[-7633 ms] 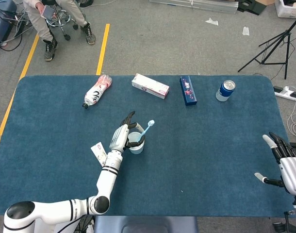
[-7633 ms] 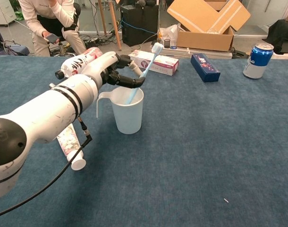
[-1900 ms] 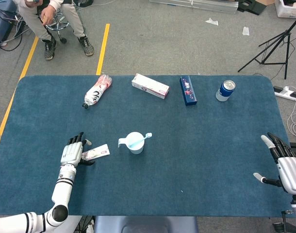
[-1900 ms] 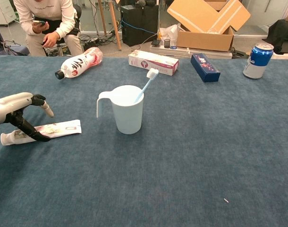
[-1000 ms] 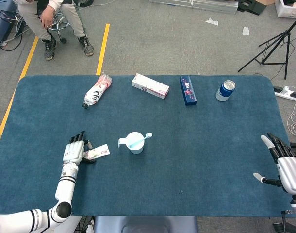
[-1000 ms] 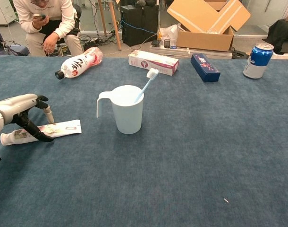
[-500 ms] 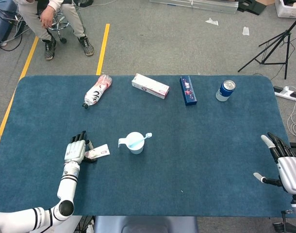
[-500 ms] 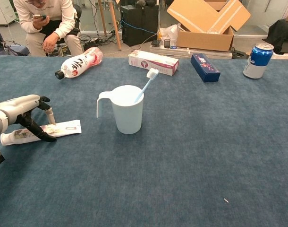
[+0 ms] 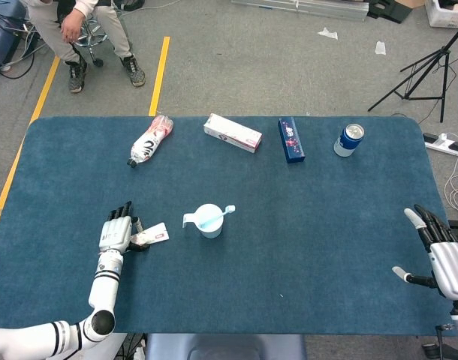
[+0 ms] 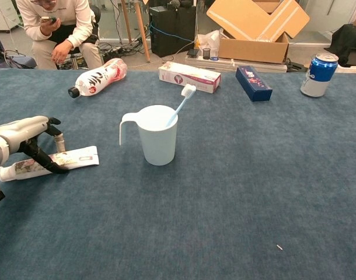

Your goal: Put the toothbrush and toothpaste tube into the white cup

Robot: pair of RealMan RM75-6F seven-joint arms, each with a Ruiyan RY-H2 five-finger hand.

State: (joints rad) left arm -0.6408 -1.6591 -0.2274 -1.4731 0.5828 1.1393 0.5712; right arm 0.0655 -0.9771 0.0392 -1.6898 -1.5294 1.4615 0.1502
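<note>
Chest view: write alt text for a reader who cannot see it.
The robot's left hand reaches over a toothpaste tube lying flat on a blue table, left of a white cup with a toothbrush standing in it. Along the far edge lie a bottle, two boxes and a blue can.

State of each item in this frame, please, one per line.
toothbrush: standing in the white cup
white cup: upright
toothpaste tube: flat on table, under left hand
left hand: fingers over tube
right hand: open, idle
bottle: lying down
can: upright
</note>
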